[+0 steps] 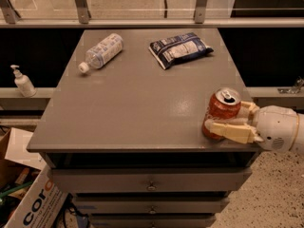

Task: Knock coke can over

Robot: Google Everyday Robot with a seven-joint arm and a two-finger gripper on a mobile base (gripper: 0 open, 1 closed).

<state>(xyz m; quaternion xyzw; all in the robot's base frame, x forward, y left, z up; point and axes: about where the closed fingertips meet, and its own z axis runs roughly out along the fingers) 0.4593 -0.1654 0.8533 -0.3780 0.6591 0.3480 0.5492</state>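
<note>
- Grey cabinet top (pixel 142 108); water bottle (pixel 101 51) and snack bag (pixel 180 49) lying upper frame.
- Right edge, lower right: coke can (pixel 222 112) standing.
- gripper (pixel 227 118) clenched around coke can.
- Speckled floor (pixel 280 194) below.
</note>
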